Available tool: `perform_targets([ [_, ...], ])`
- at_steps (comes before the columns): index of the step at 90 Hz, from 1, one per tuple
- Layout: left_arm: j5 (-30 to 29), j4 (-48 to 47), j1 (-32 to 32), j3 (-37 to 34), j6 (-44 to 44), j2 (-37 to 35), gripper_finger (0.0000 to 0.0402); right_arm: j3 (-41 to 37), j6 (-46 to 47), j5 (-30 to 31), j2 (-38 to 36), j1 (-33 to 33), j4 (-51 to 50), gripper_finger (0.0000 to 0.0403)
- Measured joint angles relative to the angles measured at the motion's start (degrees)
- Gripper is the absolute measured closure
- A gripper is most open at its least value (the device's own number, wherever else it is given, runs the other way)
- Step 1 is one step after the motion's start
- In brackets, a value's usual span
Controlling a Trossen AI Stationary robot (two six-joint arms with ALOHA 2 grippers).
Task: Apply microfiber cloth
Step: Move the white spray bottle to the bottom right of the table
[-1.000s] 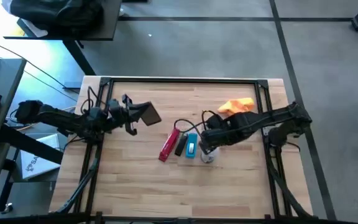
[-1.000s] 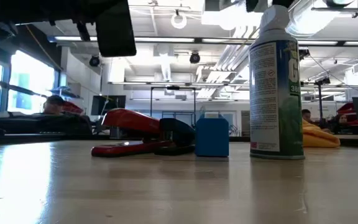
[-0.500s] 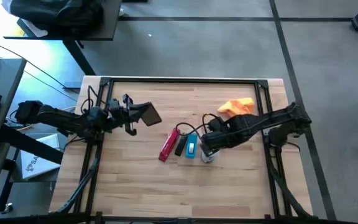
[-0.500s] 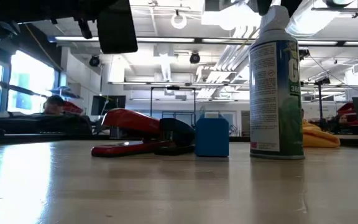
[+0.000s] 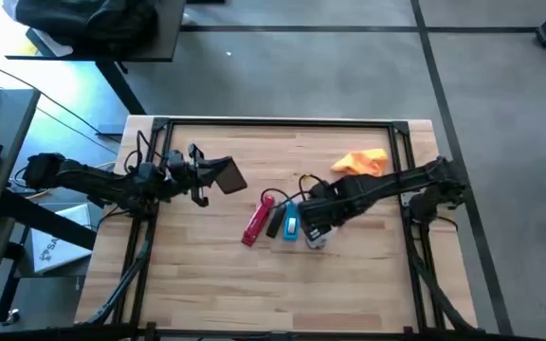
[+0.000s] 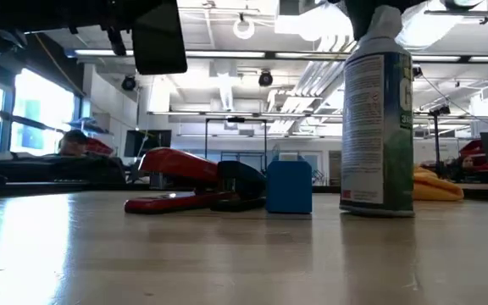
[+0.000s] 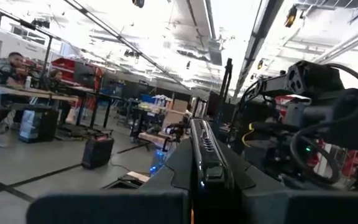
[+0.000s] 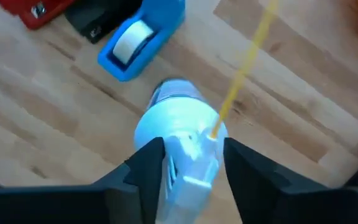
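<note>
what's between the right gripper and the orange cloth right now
On the table nothing lies between them, but the right gripper is shut on the spray can, so it isn't free. The microfiber cloth sits in the open toward the table's far right corner, behind the right arm. The left gripper waits at the left.

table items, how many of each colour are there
red: 1, stapler
blue: 1, tape dispenser
white-grey: 1, spray can
orange: 1, microfiber cloth
black: 1, stapler
total: 5
</note>
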Motion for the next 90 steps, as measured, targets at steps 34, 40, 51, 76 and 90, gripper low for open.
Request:
perform_targets([
  [34, -0.49, 0.15, 0.00, 0.00, 0.43, -0.02, 0.0393, -0.19, -10.60, -3.39, -1.81, 0.08, -3.26, 0.0376],
  [40, -0.76, 0.30, -0.02, 0.00, 1.32, -0.04, 0.0393, -0.20, -12.05, -3.34, -3.45, 0.48, -4.41, 0.0376],
  [51, -1.99, 0.05, -0.01, 0.00, 1.67, -0.35, 0.0393, -0.11, -13.28, -3.74, -6.30, 2.76, -3.60, 0.0376],
  [76, -2.16, -2.08, 0.00, 0.00, 2.67, -1.98, 0.0393, -0.13, -17.45, -11.05, -8.21, 14.72, -3.63, 0.0376],
  [90, -2.22, -2.18, 0.00, 0.00, 2.67, -2.25, 0.0393, -0.13, -15.21, -14.66, -8.33, 20.95, -3.77, 0.0376],
])
